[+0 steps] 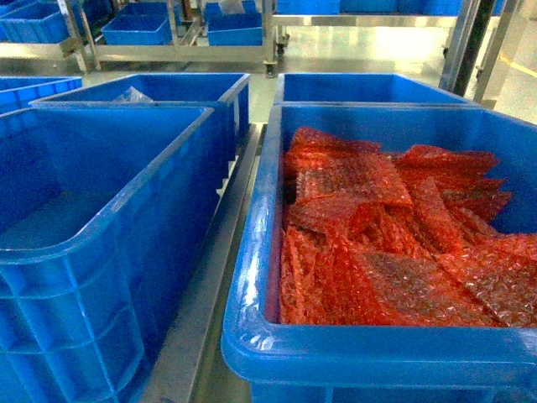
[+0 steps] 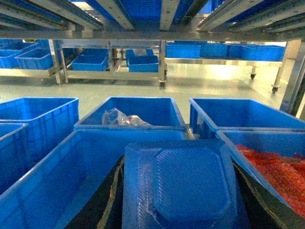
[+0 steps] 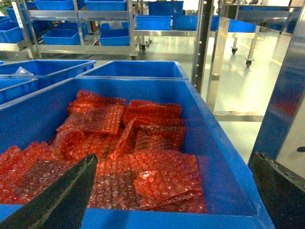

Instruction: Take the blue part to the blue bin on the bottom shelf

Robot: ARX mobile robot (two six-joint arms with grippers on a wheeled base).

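Note:
A blue part (image 2: 190,176), a flat ribbed plate with cut corners, fills the lower middle of the left wrist view. My left gripper (image 2: 180,195) is shut on it, its black fingers (image 2: 106,200) showing on either side. It hangs over an empty blue bin (image 2: 57,186), the near-left bin (image 1: 101,193) in the head view. My right gripper (image 3: 171,191) is open above the front rim of a bin of red bubble wrap (image 3: 119,157). Neither gripper shows in the head view. The bins stand on the bottom shelf (image 1: 210,294), whose steel strip shows between them.
More blue bins stand behind: one holding a clear plastic bag (image 2: 121,118), another to its right (image 2: 238,112). Roller tracks of the tier above (image 2: 119,12) run overhead. A steel upright (image 3: 205,43) stands right of the red-wrap bin (image 1: 369,344). Further racks of bins line the far floor.

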